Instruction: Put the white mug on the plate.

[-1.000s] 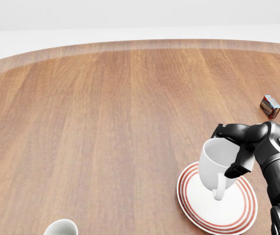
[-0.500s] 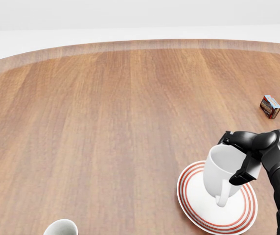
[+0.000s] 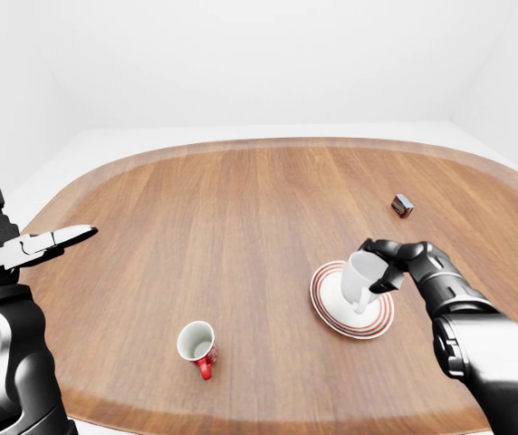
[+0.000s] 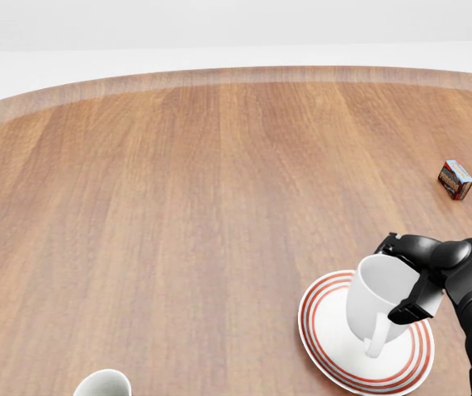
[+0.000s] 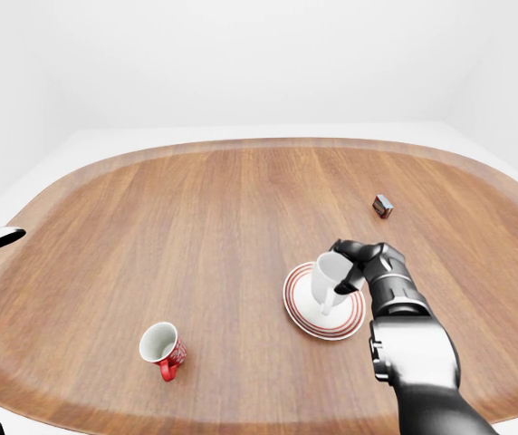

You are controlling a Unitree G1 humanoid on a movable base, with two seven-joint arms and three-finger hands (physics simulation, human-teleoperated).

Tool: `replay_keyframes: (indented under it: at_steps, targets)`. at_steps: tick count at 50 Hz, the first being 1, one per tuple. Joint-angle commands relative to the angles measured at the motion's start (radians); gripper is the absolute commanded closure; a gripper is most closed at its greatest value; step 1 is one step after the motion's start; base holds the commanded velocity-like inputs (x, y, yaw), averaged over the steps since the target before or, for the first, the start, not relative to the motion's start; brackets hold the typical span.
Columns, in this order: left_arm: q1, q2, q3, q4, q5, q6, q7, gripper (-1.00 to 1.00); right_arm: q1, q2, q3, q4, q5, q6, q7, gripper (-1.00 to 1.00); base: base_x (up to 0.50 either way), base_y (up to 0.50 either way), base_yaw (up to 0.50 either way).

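The head view looks steeply down, close over the bench (image 4: 178, 206), with the plate (image 4: 323, 346) at its 5 o'clock. Both eye views sit farther off, taking in the whole bench, the plate shared near 4 o'clock.

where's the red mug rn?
Left-eye view, lower left of centre: the red mug stands on the table, well left of the striped plate, clear of both hands.

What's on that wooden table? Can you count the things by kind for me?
Mugs: 2, a white mug held in the right hand and a red mug
Plates: 1, the red-ringed plate
Small boxes: 1, the small box
Total: 4
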Motion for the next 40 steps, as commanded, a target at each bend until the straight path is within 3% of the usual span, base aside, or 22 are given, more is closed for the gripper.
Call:
replay_keyframes:
  at_steps: [1,39,40]
  targets:
    - [0.0,0.0,0.0,0.003,0.001,0.0,0.0,-1.0,0.023,0.008,-0.015,0.004,0.013,0.0,-0.025,1.0,0.0,0.0,0.0]
    - [0.003,-0.002,0.0,-0.002,0.001,0.0,-0.002,-1.0,0.038,0.016,-0.015,0.01,0.033,0.0,-0.05,1.0,0.0,0.0,0.0]
    - [0.003,-0.001,0.001,-0.003,0.001,0.0,-0.001,-1.0,0.038,0.015,-0.015,0.01,0.032,0.0,-0.05,0.94,0.0,0.0,0.0]
